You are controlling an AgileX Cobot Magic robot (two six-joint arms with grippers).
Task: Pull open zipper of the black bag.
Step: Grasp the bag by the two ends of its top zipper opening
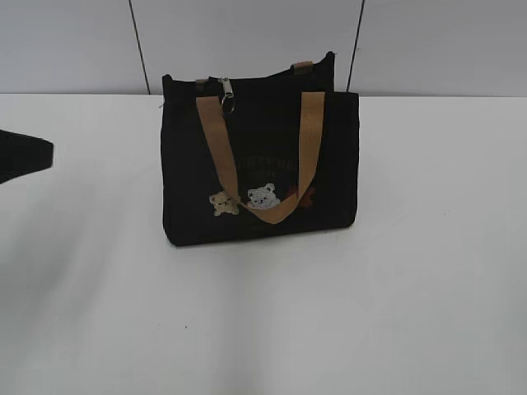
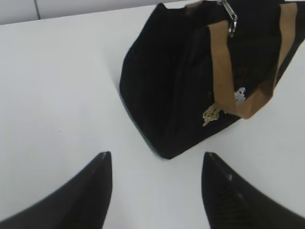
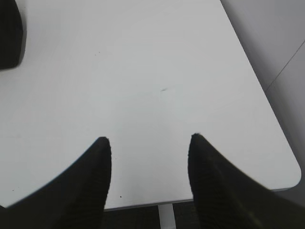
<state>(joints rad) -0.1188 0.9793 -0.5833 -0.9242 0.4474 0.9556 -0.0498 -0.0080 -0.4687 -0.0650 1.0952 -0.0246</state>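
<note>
Your white bench (image 1: pixel 395 313) carries the black bag (image 1: pixel 259 177) upright, ahead and right of your left hand (image 2: pixel 156 179). Both hands are apart and empty; the right hand (image 3: pixel 148 164) sees bare bench. The zipper (image 1: pixel 226 92) hangs top-left. The front lettering is unreadable.

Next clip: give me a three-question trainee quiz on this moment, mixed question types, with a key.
1. True or false: the left gripper is shut on the zipper.
2. Multiple choice. The black bag is: A) lying flat, B) standing upright on the white table, C) lifted off the table.
3. Fill in: the right wrist view shows the right gripper open over bare ____.

Key
1. False: its jaws stand open, short of the bag, holding nothing.
2. B.
3. Table; only the bag's edge is in that view.
</note>
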